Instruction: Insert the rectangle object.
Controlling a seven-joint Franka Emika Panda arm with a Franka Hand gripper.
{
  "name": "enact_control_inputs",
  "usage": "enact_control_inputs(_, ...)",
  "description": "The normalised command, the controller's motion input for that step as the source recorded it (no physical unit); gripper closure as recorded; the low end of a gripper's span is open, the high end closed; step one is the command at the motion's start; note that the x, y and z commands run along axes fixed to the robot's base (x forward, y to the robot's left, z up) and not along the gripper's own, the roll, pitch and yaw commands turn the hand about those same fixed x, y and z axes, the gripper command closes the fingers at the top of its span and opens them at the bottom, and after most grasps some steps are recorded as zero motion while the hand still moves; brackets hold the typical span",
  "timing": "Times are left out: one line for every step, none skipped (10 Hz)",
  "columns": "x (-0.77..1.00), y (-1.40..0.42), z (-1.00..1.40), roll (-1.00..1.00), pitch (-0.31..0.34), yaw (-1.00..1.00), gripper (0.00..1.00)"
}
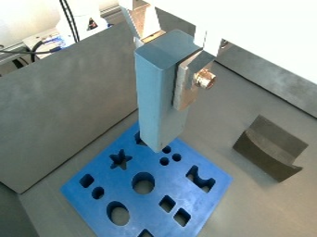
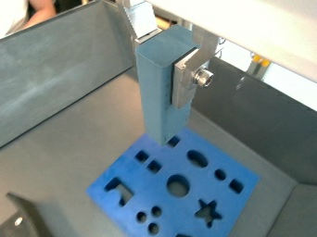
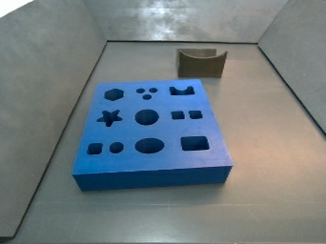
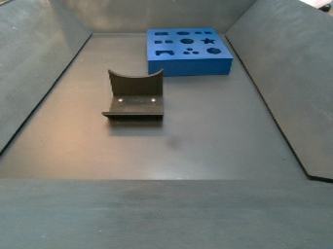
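Note:
My gripper [image 1: 168,56] is shut on the rectangle object [image 1: 158,93], a long pale-blue bar held upright by its top end. It also shows in a wrist view [image 2: 161,88], with the gripper [image 2: 165,51] around it. A silver finger [image 1: 188,85] presses one side face. The bar's lower end hangs above the deep-blue board [image 1: 217,180], over the board's middle part. In both side views the board [image 3: 152,176] [image 4: 196,66] lies flat with its shaped holes empty. Neither the gripper nor the bar shows in either side view.
A dark olive block with a curved notch [image 3: 201,62] stands apart from the board on the grey floor; it shows too in a side view [image 4: 132,97] and a wrist view [image 1: 270,145]. Sloping grey walls [image 3: 51,86] enclose the floor.

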Motion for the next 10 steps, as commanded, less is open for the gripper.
enact_control_inputs(0.68, 0.57, -0.99, 0.04, -0.022, 0.14, 1.0)
enact_control_inputs(0.63, 0.43, -0.9, 0.03, -0.036, 0.09, 1.0)
enact_control_inputs(0.39, 0.13, -0.58, 0.05, -0.018, 0.03, 1.0)
enact_control_inputs(0.26, 0.03, -0.36, 0.05, -0.004, 0.0, 1.0)
enact_control_inputs(-0.69, -0.68, 0.87, 0.09, 0.296, -0.36, 1.0)
enact_control_inputs(-0.78, -0.66, 1.0, 0.09, 0.294, -0.34, 1.0)
enact_control_inputs(-0.5, -0.35, 0.64, 0.03, 0.173, -0.19, 1.0)
enact_control_inputs(-0.22, -0.16, 0.26, -0.04, 0.129, -0.1, 1.0)
enact_control_inputs(0.01, -0.41, -0.33, 0.01, -0.02, -0.82, 1.0)
enact_control_inputs(0.01, -0.41, -0.33, 0.01, -0.026, -0.82, 1.0)
